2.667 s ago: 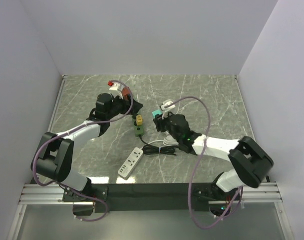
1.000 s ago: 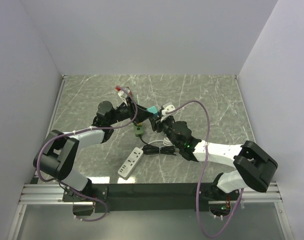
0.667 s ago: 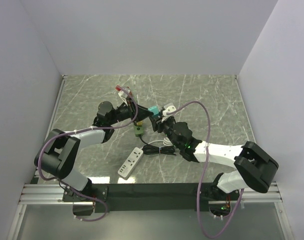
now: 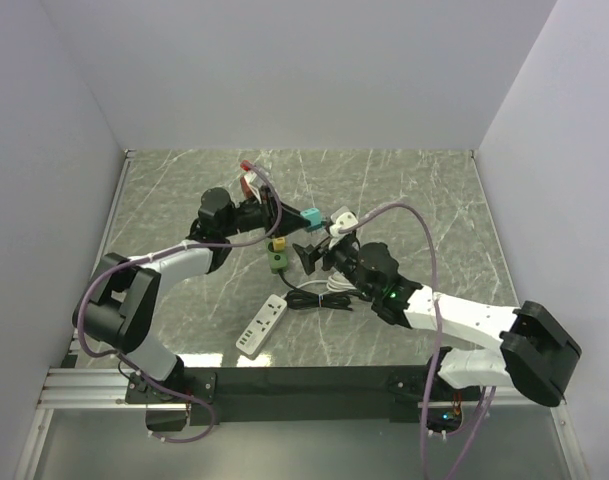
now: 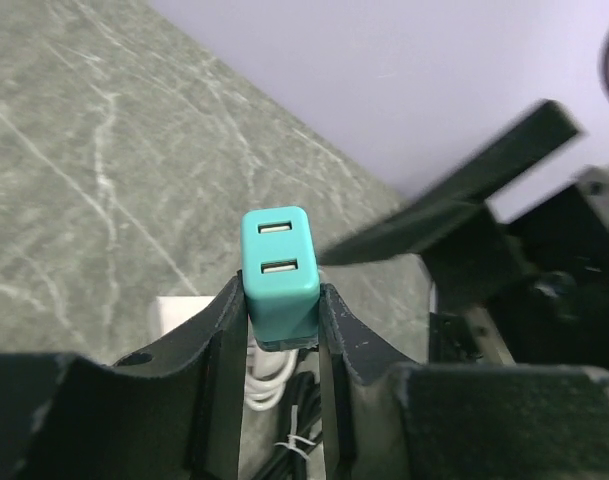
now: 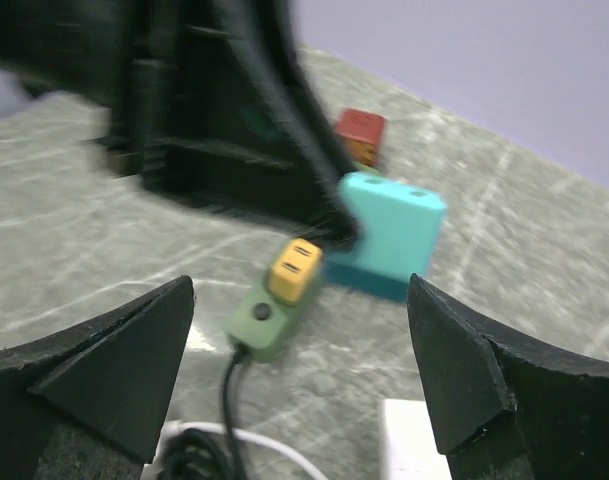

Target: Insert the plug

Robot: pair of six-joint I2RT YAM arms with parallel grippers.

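- Above the middle of the table (image 4: 414,200), the teal plug (image 5: 281,275) is held clear of the marble. It is pinched between the two fingers of the left gripper (image 5: 281,312). The end face with two slots is turned toward the wrist camera, and the prongs are out of sight.
- It looks to me like a small, rigid plastic block, light and smooth-sided. I would expect it to slip or twist if squeezed only at a corner.
- The sound hold is across its two flat sides, low on the body, as the fingers have it here. That leaves the prong end free.
- The left arm reaches forward and to the right from its base. Its forearm is low and its wrist is turned so the plug points toward the other arm.
- The right gripper (image 4: 306,256) is just beside the plug with its jaws spread wide and nothing in them. Its arm stretches from the base toward the centre of the table.
- On the marble under the plug lies a green socket (image 4: 276,262) with a yellow adapter (image 4: 279,241) seated in it.
- A coil of black cable (image 4: 319,297) lies next to the socket.
- The white power strip (image 4: 262,326) lies nearer the bases, well apart from the plug.
- Which outlet is meant to take the plug I cannot tell.
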